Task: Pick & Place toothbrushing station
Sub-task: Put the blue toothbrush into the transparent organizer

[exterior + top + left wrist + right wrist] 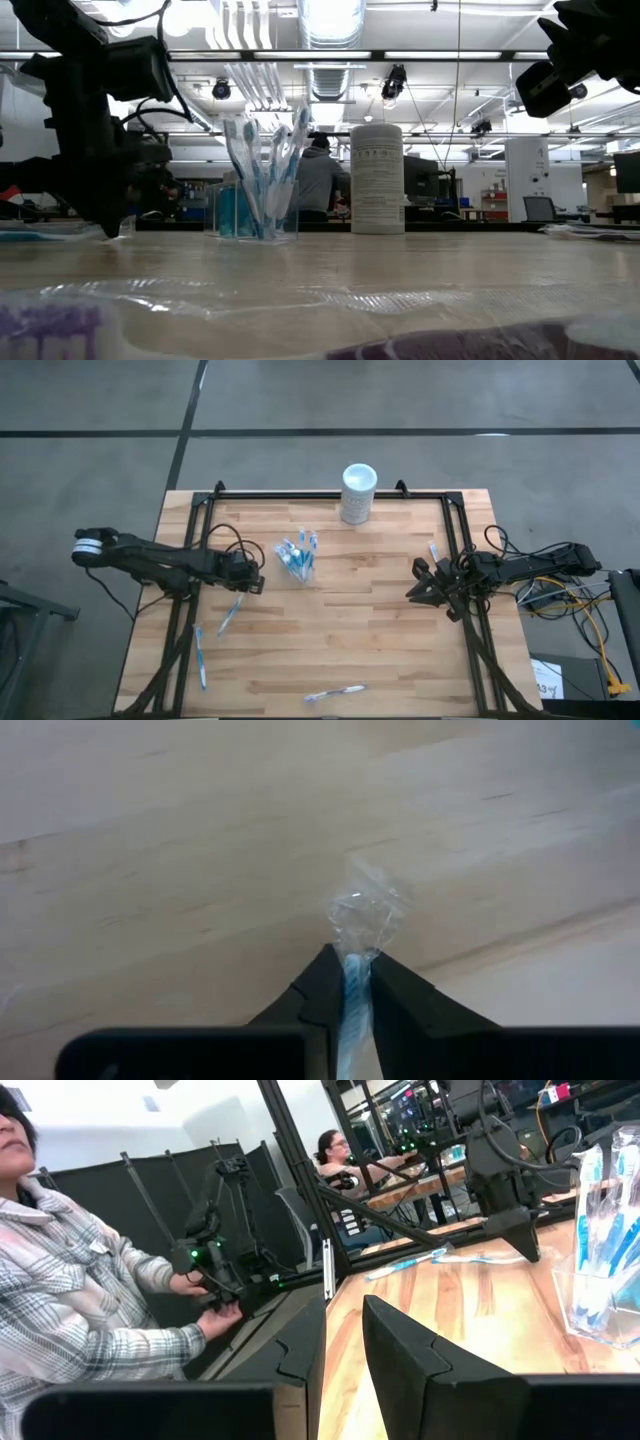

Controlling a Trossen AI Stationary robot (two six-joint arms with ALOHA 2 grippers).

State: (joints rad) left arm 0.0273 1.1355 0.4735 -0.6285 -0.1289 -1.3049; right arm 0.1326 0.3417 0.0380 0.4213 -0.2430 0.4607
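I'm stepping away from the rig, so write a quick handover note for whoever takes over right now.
Left gripper: shut on a wrapped blue-and-white toothbrush left of the small clear plastic cup.
Right gripper: parked at the table's right side, holding nothing, slightly open.
Done: several toothbrushes already stand in the cup.
Left: the gripped brush, plus loose wrapped toothbrushes at front left, front centre and right edge.

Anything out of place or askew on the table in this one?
Yes. Several wrapped toothbrushes lie scattered flat on the table instead of standing in the clear cup: one by the left edge, one at the front. The left end effector pinches another wrapped toothbrush. The white cylinder stands upright.
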